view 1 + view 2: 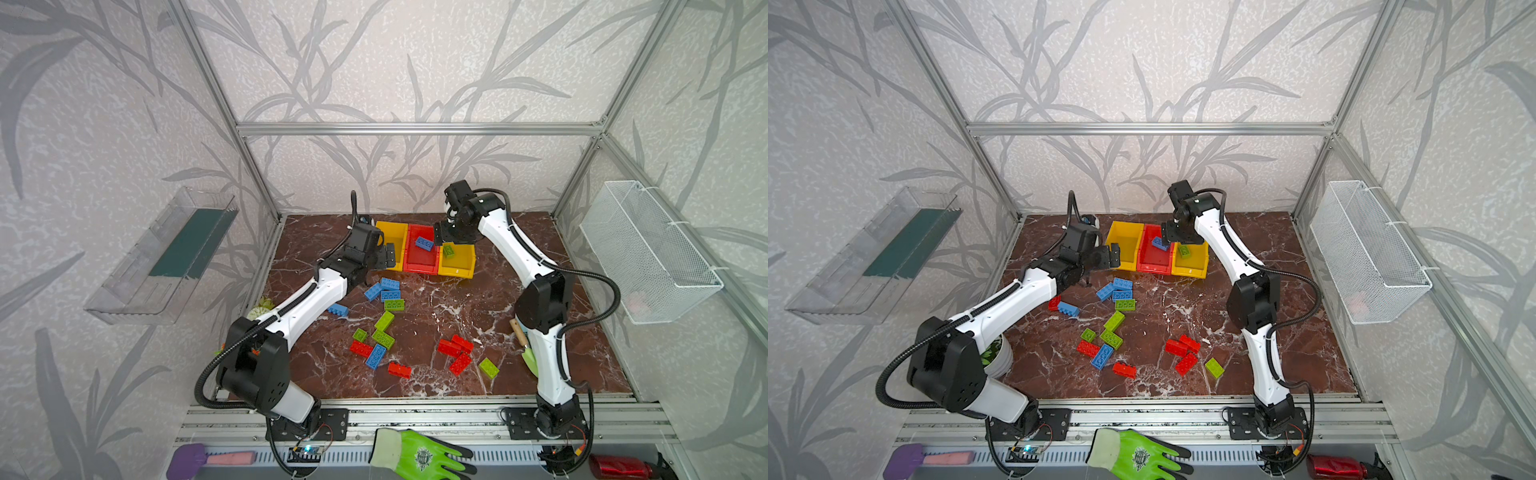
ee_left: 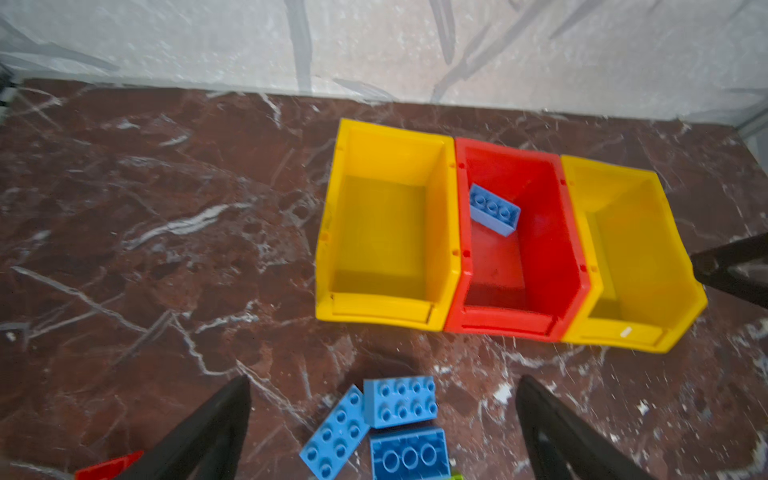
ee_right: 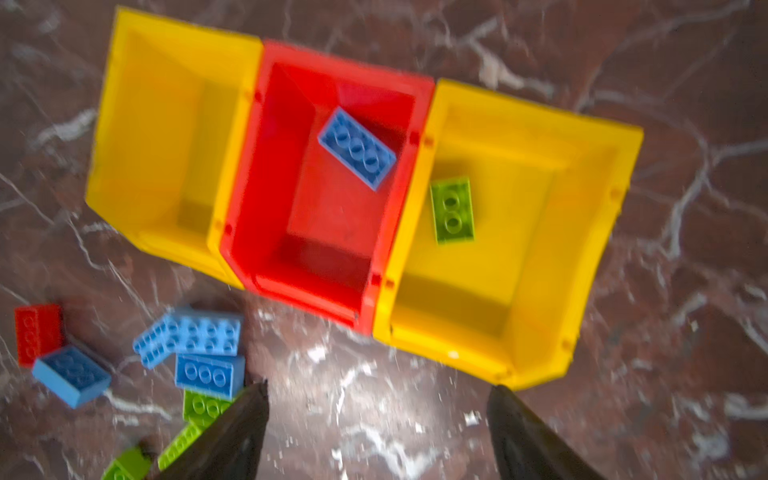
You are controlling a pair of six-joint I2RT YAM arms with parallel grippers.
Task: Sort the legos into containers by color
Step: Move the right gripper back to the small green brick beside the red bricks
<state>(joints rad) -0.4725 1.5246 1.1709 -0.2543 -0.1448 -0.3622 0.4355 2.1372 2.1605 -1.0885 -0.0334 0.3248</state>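
Observation:
Three joined containers stand at the back: a yellow bin [image 1: 390, 266], a red bin [image 1: 419, 269] and a second yellow bin [image 1: 459, 272]. A blue lego [image 3: 356, 147] lies upside down in the red bin. A green lego [image 3: 452, 210] lies in the right yellow bin. The left yellow bin [image 2: 386, 232] holds nothing. My right gripper [image 3: 378, 387] hovers open and empty above the bins. My left gripper [image 2: 384, 382] stands open and empty by the left bin's front, above a cluster of blue legos [image 2: 399, 401]. Loose red legos [image 1: 455, 349], green legos [image 1: 384, 321] and blue legos [image 1: 376, 356] lie scattered on the marble floor.
A green trowel [image 1: 527, 353] lies beside the right arm's lower link. A white plant pot [image 1: 1000, 357] sits behind the left arm. A wire basket [image 1: 648, 249] hangs on the right wall, a clear tray [image 1: 162, 257] on the left wall. A green glove [image 1: 419, 455] lies in front.

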